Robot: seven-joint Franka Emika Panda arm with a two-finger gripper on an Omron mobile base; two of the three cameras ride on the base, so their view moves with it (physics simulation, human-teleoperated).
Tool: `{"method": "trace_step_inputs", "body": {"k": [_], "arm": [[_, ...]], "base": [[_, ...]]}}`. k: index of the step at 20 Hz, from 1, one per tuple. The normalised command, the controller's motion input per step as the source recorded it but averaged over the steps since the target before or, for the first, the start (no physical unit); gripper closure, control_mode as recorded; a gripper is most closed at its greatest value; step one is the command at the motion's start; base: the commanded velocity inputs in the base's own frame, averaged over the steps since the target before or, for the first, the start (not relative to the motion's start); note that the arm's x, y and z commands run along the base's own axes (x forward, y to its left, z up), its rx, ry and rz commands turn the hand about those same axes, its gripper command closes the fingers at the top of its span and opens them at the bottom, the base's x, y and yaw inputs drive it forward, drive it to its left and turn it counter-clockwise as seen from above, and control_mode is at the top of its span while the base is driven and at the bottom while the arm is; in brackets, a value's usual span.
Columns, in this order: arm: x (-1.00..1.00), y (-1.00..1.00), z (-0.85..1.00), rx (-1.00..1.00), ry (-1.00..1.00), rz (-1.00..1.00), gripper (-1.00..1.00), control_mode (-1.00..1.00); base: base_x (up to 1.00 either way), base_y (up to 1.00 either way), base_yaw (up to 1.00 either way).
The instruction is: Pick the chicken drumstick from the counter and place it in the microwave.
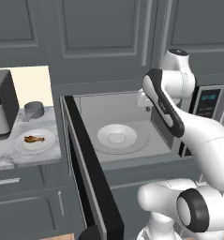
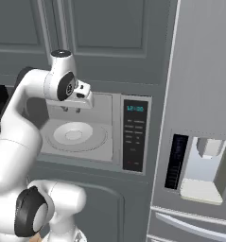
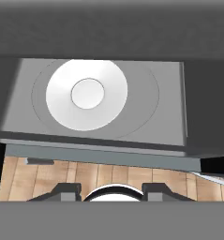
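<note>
Two dark fingers (image 3: 111,192) poke up at the bottom of the hand view with nothing between them, though whether they are parted or closed I cannot tell. Beneath them lies a round white plate on the turntable (image 3: 87,93) inside the open microwave (image 1: 132,117). Off on the worktop (image 1: 5,157), near its front edge, the chicken drumstick (image 1: 33,138) rests on a white plate (image 1: 36,145).

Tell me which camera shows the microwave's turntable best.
The hand view: the turntable lies partly under a white plate and its far edge is cut off, but it is seen from above. The left base view shows its whole outline but more obliquely; in the right base view it appears smaller, beneath the arm.
</note>
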Motion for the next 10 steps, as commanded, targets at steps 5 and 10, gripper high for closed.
{"method": "trace_step_inputs", "body": {"k": [5,10], "arm": [[0.0,0.0,0.0,0.0,0.0,0.0,-1.0,1.0],[0.0,0.0,0.0,0.0,0.0,0.0,-1.0,1.0]], "base": [[-0.11,-0.08,0.0],[-0.75,-0.57,0.0]]}}
